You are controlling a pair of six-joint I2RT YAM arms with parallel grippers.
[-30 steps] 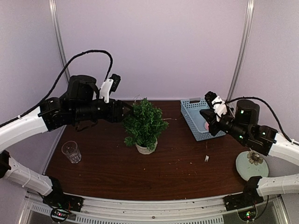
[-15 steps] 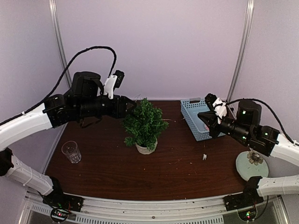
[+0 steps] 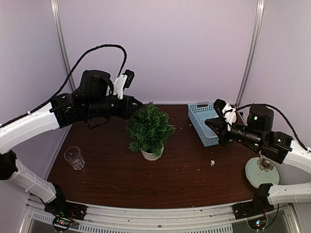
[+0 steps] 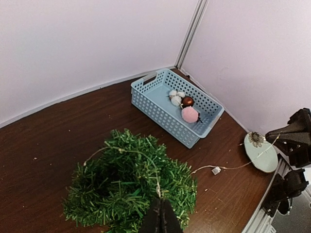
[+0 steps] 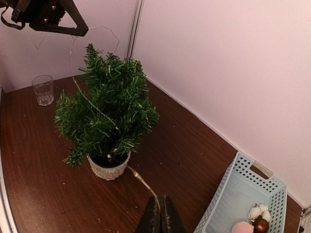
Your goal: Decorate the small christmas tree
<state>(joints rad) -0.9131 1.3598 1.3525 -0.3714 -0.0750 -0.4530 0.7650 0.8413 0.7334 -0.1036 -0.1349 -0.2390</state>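
Note:
The small christmas tree [image 3: 149, 127] stands mid-table in a white pot [image 3: 151, 154]; both wrist views show it too, tree [image 4: 131, 194] and tree [image 5: 107, 111]. A thin light string [image 4: 141, 155] lies over its sprigs and trails off to a small white plug [image 4: 216, 170] on the table. My left gripper [image 3: 138, 103] hangs just above the treetop, shut on the string; its tips [image 4: 160, 213] meet on the wire. From the pot [image 5: 108, 169] the string [image 5: 141, 180] runs into my right gripper [image 5: 160, 211] [image 3: 207, 122], shut on it, right of the tree.
A light-blue basket [image 3: 198, 114] at the back right holds a pink ball [image 4: 190, 114], a brown ball [image 4: 187, 101] and white balls [image 4: 176, 96]. A drinking glass [image 3: 74, 157] stands front left. A pale round disc [image 3: 262, 171] lies at the right edge.
My left gripper has shut on the string and risen slightly to the right, above the treetop. The right gripper has drifted a little left, still shut on the string.

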